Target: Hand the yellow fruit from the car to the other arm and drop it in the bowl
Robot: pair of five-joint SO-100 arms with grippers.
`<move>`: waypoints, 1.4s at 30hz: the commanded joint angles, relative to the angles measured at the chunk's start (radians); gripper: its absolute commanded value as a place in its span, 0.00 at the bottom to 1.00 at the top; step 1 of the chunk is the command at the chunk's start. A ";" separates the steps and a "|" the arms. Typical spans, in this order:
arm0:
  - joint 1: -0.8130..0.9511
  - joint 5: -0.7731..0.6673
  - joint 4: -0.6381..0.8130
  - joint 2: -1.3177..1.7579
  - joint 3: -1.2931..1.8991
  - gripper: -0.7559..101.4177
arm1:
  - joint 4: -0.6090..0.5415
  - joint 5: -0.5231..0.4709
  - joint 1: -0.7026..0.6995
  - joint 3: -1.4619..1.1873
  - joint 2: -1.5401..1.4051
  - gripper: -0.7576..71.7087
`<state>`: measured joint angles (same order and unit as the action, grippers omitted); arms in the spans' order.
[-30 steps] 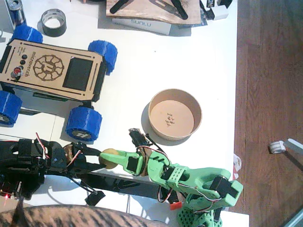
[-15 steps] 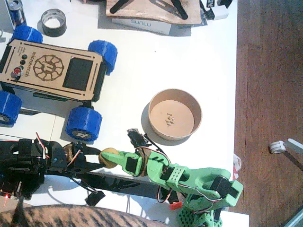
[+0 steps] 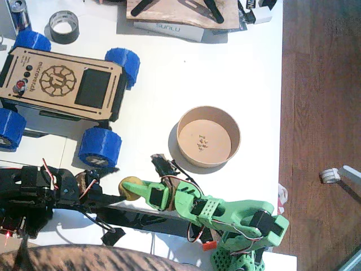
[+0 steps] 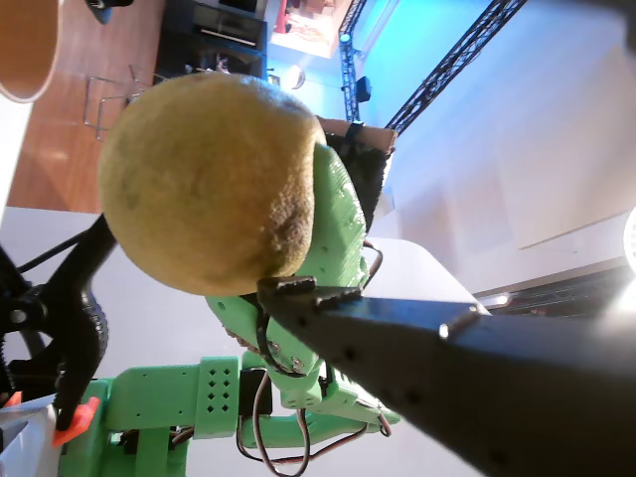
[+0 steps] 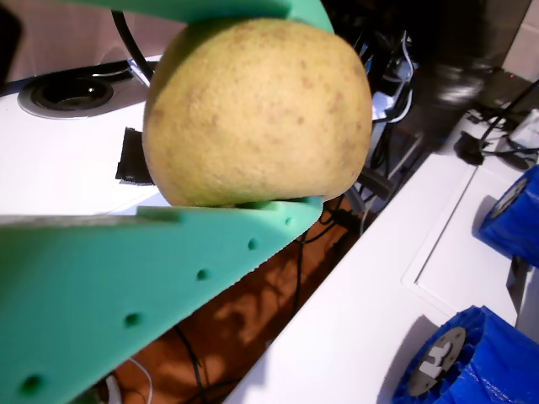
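Since a second ago the black left gripper [image 3: 110,197] has opened its jaws, leaving the small, firm, light lemon [image 5: 257,109] clamped across its middle in the green right gripper [image 3: 135,189].

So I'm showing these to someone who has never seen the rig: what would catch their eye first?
Probably the yellow fruit near the table's front edge, clamped in the green right gripper, with the black left gripper just beside it. In a wrist view the fruit fills the frame between green fingers. Next come the car with fat blue wheels at upper left and the empty bowl mid-table.
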<state>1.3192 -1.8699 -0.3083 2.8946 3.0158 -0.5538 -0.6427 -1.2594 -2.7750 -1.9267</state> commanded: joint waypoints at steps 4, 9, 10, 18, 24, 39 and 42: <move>-0.006 0.006 -0.008 0.015 -0.067 0.49 | -0.026 -0.025 -0.003 0.046 -0.038 0.01; -0.006 0.006 -0.020 0.015 -0.067 0.55 | -0.026 -0.031 0.002 0.048 -0.040 0.01; -0.006 0.006 -0.028 0.015 -0.067 0.55 | -0.026 -0.031 0.003 0.048 -0.043 0.01; -0.006 0.005 -0.069 0.017 -0.067 0.61 | -0.029 -0.061 0.098 0.060 -0.080 0.01; -0.006 0.005 -0.066 0.021 -0.067 0.61 | 0.069 -0.043 0.238 0.167 -0.124 0.01; -0.207 0.495 -0.270 0.018 -0.227 0.48 | 0.367 0.373 0.588 0.548 0.034 0.01; -0.310 0.635 -0.525 -0.029 -0.399 0.44 | 0.534 0.549 0.676 0.643 0.071 0.01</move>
<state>1.0861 -1.3668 -0.6366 2.8946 2.8026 -0.1120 -0.2117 -0.6596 -2.2503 -1.8546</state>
